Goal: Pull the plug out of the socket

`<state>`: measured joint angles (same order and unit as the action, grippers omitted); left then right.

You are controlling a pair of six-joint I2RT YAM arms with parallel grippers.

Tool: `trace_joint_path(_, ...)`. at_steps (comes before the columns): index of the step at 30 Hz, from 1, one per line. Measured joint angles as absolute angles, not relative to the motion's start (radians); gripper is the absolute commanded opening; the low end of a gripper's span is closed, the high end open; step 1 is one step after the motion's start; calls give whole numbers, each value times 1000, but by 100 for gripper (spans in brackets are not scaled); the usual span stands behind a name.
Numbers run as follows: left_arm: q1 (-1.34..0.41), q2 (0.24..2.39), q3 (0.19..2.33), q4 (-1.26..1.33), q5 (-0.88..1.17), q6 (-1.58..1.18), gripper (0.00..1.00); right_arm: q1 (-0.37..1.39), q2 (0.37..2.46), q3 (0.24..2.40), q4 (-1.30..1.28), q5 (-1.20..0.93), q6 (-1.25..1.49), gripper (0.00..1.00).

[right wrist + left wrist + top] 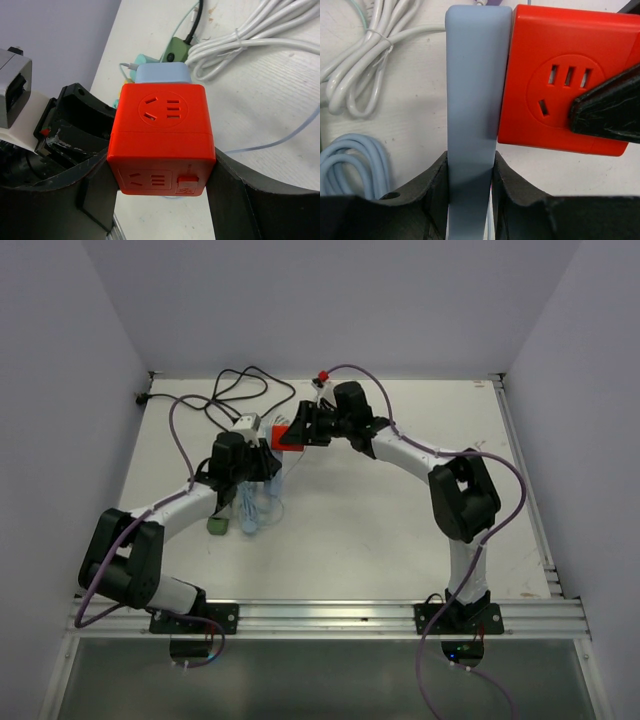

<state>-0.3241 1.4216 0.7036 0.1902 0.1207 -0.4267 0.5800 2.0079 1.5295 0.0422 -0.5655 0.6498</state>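
Arms (170,502) bowed inward, left gripper (471,167) pinching socket (475,75) (blue)

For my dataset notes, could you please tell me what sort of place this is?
Probably a robotics lab test cell: a white table boxed in by bare walls, an aluminium rail carrying two arms.

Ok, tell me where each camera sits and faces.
Top external: above and behind the bases, looking down on the white table; left arm and right arm show whole.
Left wrist: on its arm, facing along the left gripper, shut on the pale blue flat plastic socket.
Right wrist: on its arm, facing along the right gripper, shut on the red plastic cube plug.
Shared: both wrist views show plug and socket.
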Motion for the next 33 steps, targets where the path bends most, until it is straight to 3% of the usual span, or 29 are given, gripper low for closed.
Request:
trace_joint_path(12,-346,1607,880,135,208,-445,0,538,1935,1443,43,-440,618,20)
trace_joint_path(23,-361,1708,980,96,255,-447,0,468,1935,1389,94,-499,666,20)
trace_joint_path(33,-278,1777,1003,9,61,-482,0,416,1924,1393,60,-596,657,21)
